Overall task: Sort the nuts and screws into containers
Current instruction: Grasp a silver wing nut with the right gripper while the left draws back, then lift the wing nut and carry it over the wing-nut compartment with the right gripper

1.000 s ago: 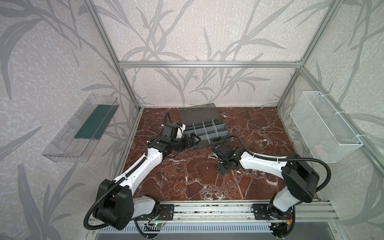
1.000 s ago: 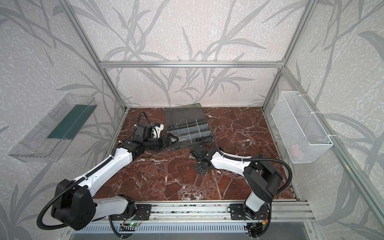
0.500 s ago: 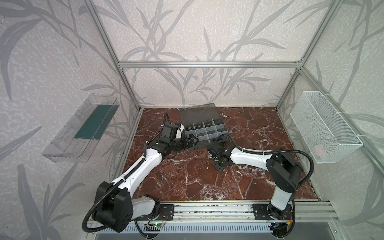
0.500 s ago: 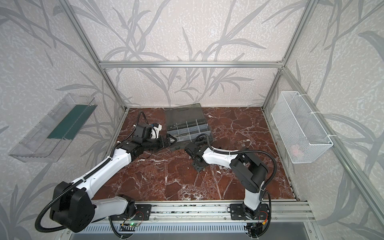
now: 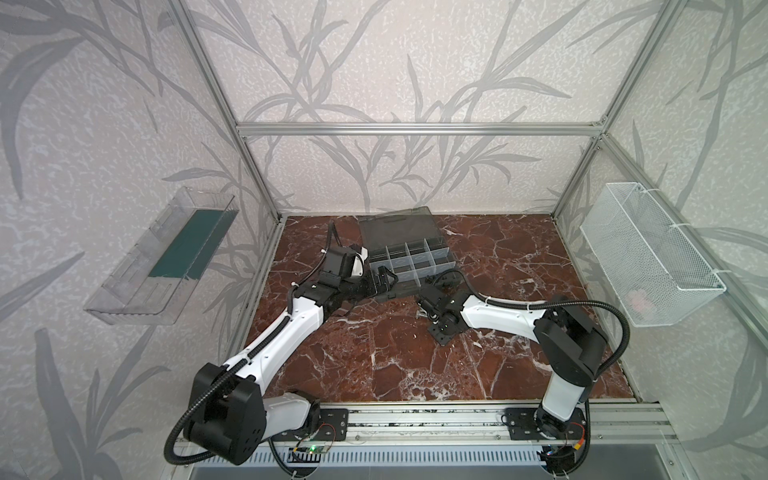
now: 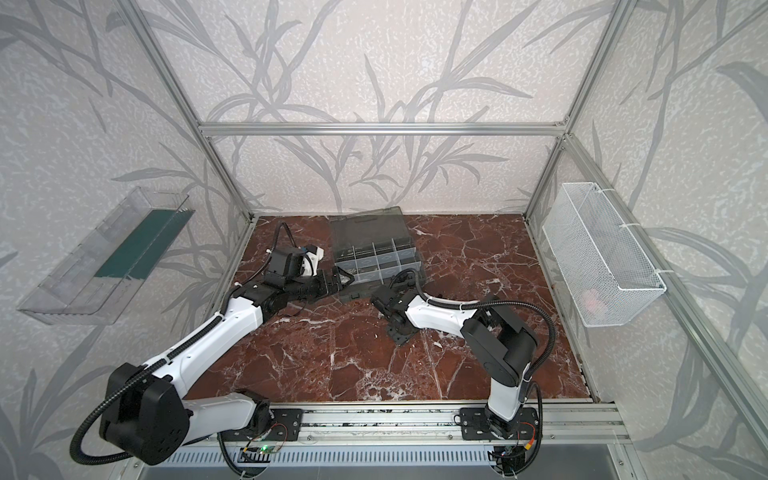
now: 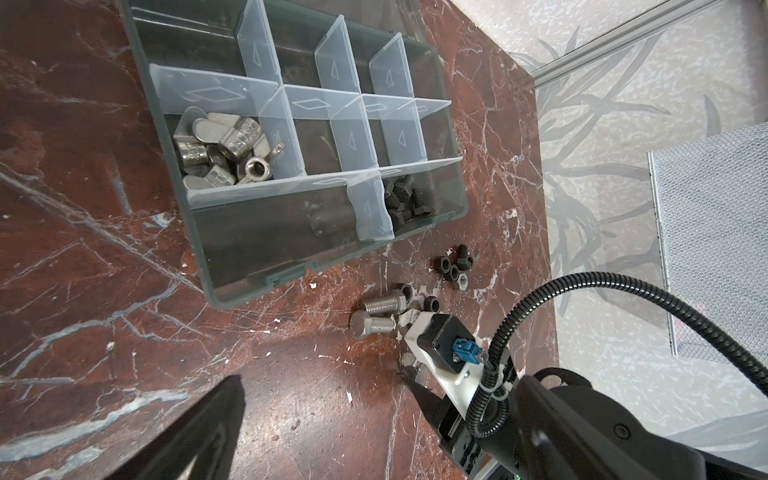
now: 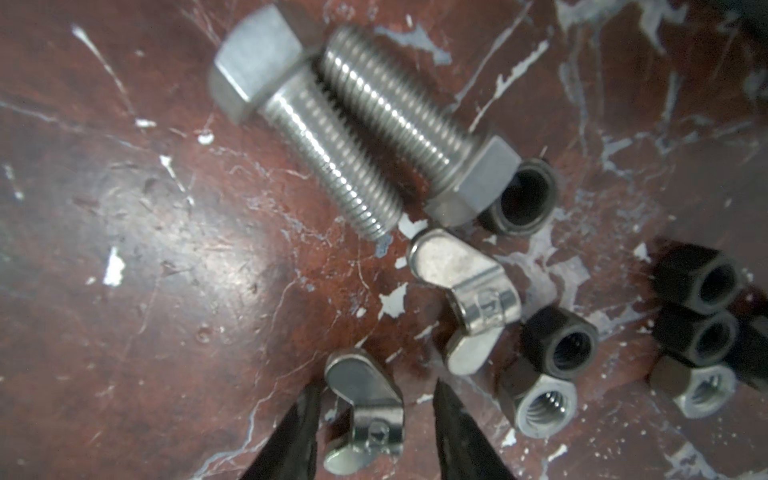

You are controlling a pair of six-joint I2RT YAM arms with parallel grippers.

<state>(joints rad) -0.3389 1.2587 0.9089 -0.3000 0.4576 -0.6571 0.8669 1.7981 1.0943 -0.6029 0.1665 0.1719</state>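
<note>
- The right pincer (image 8: 376, 384) is half-spread and straddles a wing nut (image 8: 365, 415) lying on the surface (image 8: 145, 249). Its fingers sit just beside the nut, with a slight gap showing.
- The left pincer (image 5: 384, 279) is spread wide and empty, near the case (image 7: 249, 249) front.
- Since a second ago the right pincer has narrowed and its elbow has swung inward.
- Two bolts (image 8: 332, 137), a second wing nut (image 8: 465, 291) and black nuts (image 8: 559, 345) crowd close by.
- The sorted wing nuts (image 7: 220, 145) fill one compartment (image 7: 208, 89).
</note>
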